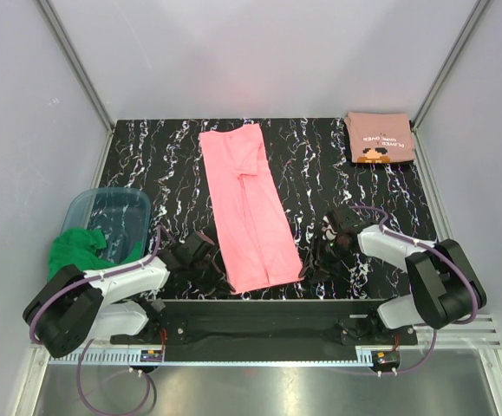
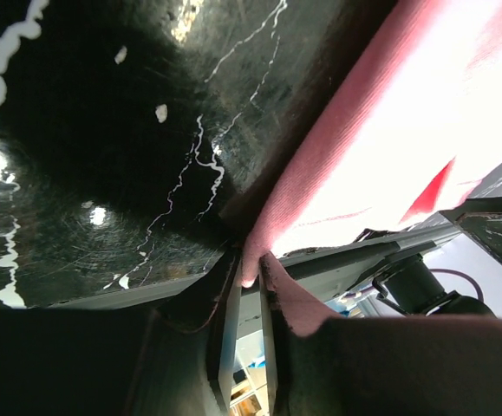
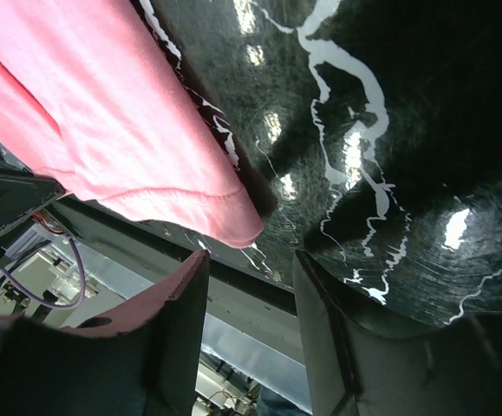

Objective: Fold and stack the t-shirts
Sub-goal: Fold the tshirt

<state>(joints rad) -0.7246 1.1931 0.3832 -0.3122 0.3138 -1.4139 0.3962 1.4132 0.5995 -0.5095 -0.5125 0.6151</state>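
The pink t-shirt (image 1: 249, 208) lies in a long strip running far-to-near, slanting right; left gripper (image 2: 249, 290) pinches its edge; right gripper (image 3: 251, 286) gapes wide beside it.

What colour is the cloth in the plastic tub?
The cloth is green, best seen in the top external view.

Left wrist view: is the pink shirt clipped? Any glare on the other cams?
Left wrist: the pink t-shirt is blown out to white, and the near fingers are dark and soft. Right wrist: specular glare spots on the table, shirt well exposed. Top external: even light, sharp.
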